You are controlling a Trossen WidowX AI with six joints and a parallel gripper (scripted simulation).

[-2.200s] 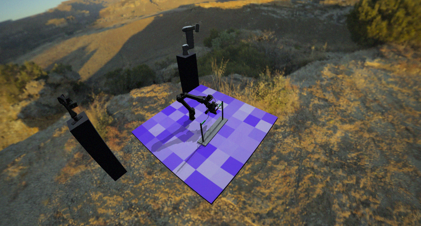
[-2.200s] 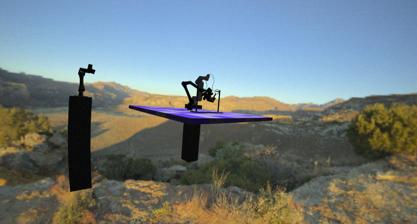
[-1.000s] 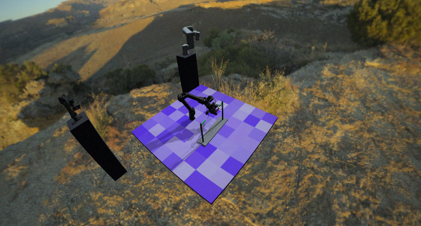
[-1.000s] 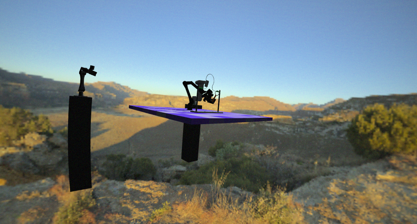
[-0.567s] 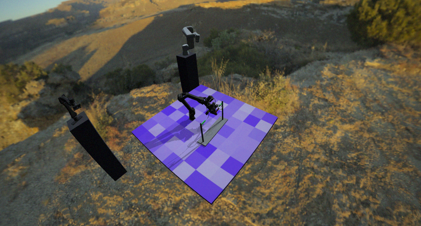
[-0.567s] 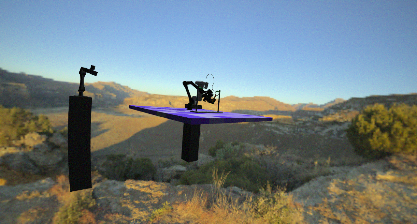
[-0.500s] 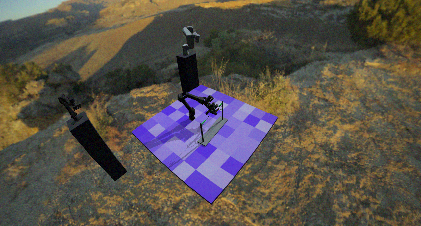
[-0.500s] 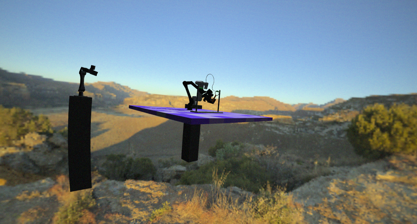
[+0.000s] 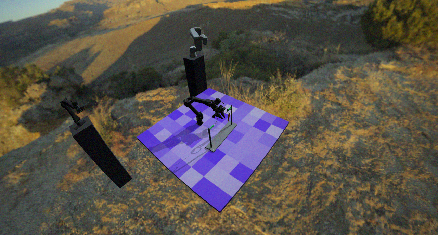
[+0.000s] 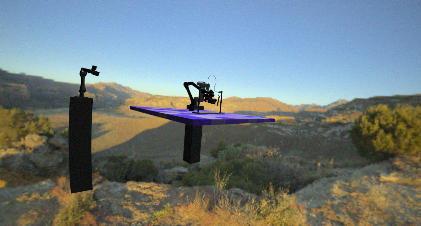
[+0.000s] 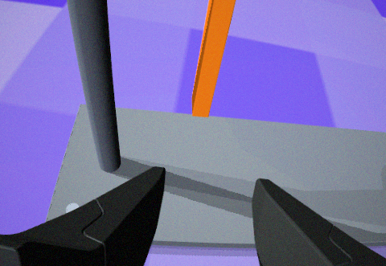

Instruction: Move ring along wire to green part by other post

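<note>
The orange handle hangs down, slightly tilted, beside the far post. Its ring hangs at the green part by that post; the wire's passage through it is too small to make out. My gripper is partly open and empty, on the arm's side of the handle and apart from it. In the wrist view the handle's lower end shows beyond the fingertips. The other green part is by the near post.
The thin wire arches high between the posts, close to my wrist in the top and exterior views. The grey base plate lies below on the checkered purple table. Two other arms stand on black pedestals away from it.
</note>
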